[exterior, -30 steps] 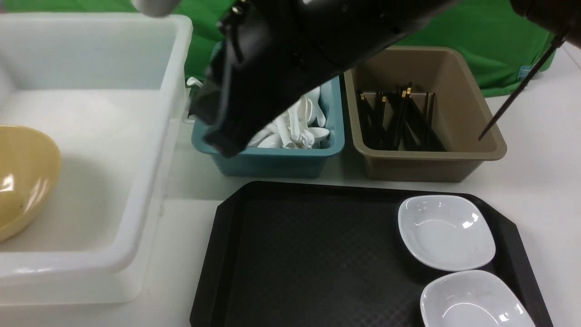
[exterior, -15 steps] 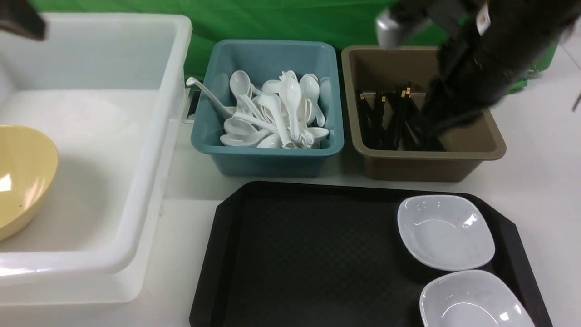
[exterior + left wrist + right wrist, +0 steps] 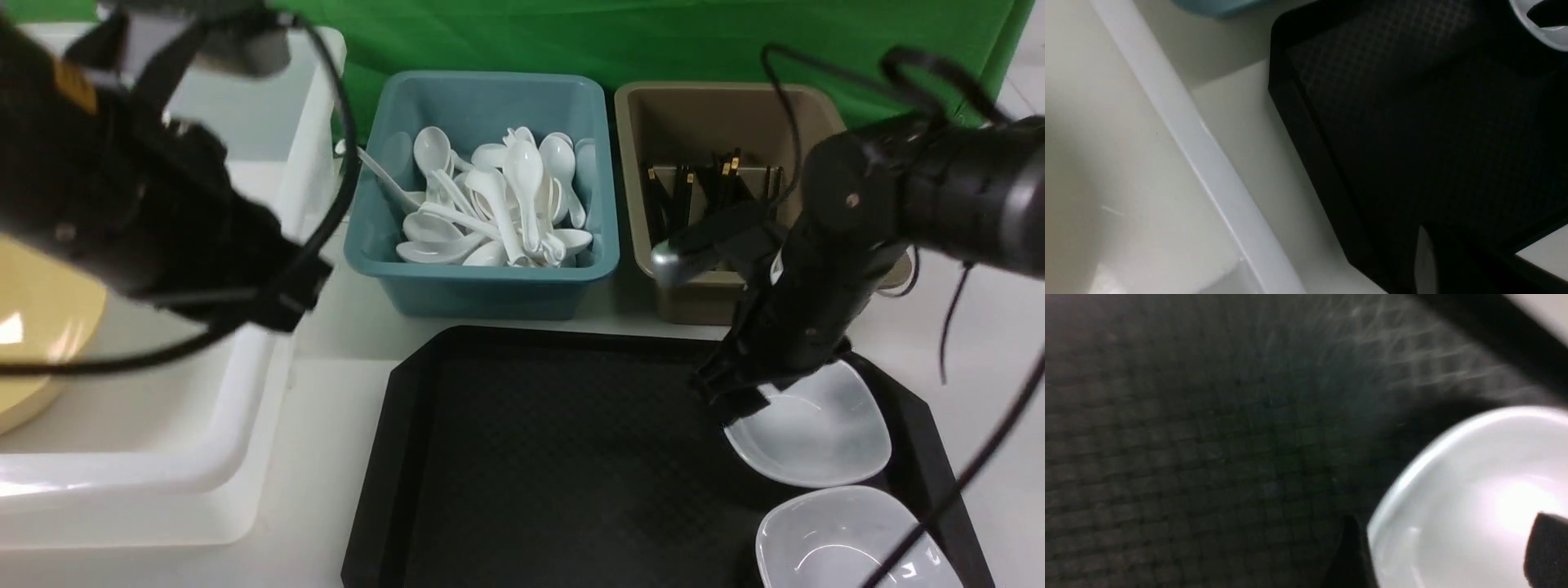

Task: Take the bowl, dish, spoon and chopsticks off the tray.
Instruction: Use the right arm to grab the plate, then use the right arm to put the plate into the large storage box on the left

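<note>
The black tray (image 3: 531, 457) holds two white dishes. My right gripper (image 3: 735, 400) is down at the upper dish (image 3: 824, 433), open. In the right wrist view its wide-apart jaws (image 3: 1447, 555) straddle the dish (image 3: 1474, 490) rim, one finger over the tray (image 3: 1208, 437), the other over the dish's inside. The yellow bowl (image 3: 33, 343) lies in the white bin, half hidden by my left arm. My left gripper (image 3: 282, 298) hangs above that bin's edge, shut and empty. White spoons (image 3: 498, 196) fill the teal bin; black chopsticks (image 3: 694, 192) lie in the brown bin.
The second white dish (image 3: 849, 543) sits at the tray's near right corner. The white bin (image 3: 245, 392) stands left of the tray, with the teal bin (image 3: 482, 286) and brown bin (image 3: 678, 302) behind it. In the left wrist view the bin rim (image 3: 1208, 163) runs beside the tray (image 3: 1412, 122).
My left arm swung from further left to above the white bin and shut. My right arm dropped the chopsticks in the brown bin, came down to the upper dish and opened.
</note>
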`<control>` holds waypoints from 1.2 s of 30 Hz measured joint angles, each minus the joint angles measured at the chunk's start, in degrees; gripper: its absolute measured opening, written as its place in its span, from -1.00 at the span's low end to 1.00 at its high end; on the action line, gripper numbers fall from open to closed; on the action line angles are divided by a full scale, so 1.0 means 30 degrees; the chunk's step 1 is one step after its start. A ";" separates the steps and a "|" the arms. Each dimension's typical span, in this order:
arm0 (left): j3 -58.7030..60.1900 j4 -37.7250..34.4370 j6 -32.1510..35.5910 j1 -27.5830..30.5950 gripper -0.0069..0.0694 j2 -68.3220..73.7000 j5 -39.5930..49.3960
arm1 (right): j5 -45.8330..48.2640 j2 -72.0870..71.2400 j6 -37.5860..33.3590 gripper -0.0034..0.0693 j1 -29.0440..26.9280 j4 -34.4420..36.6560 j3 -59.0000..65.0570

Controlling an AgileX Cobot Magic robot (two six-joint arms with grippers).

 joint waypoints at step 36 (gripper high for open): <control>0.2173 0.5614 -0.5858 0.7448 -0.86 -0.3448 -0.1218 | 0.3874 -0.0494 -0.5593 -0.83 0.7128 0.7563 -1.4760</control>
